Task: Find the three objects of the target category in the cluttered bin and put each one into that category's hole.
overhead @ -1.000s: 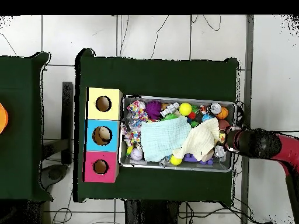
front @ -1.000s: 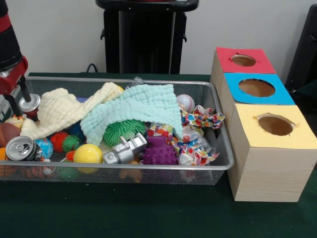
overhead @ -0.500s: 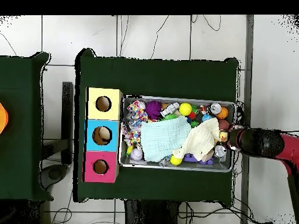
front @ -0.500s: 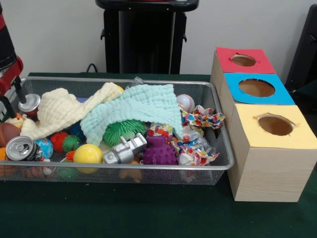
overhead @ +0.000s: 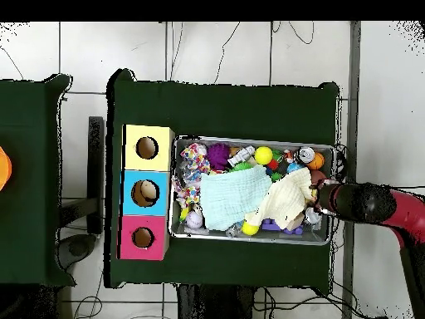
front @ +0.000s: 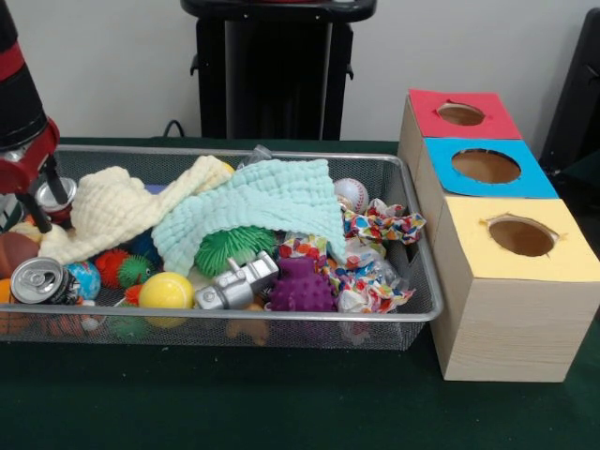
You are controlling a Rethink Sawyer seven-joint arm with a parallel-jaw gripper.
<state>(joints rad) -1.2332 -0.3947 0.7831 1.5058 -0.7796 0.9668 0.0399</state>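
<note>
The wire tray [front: 417, 314] brims with cloths, balls and cans. The red-topped box's hole [front: 460, 114] sits beyond the tray's far right corner. The gripper [front: 33, 202] dips into the tray's left end; its fingers' spread can't be judged. A small plush, probably, peeks there [front: 28, 227].

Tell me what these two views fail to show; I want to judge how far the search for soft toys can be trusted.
- Gripper, front view: cut off by the left edge, so its state is unreadable. Overhead, the arm covers it.
- Bin contents under the mint cloth and yellow cloth: hidden in both views.
- Small plush at the left end: only its top shows.
- Red-topped hole: its inside is only partly visible.
</note>
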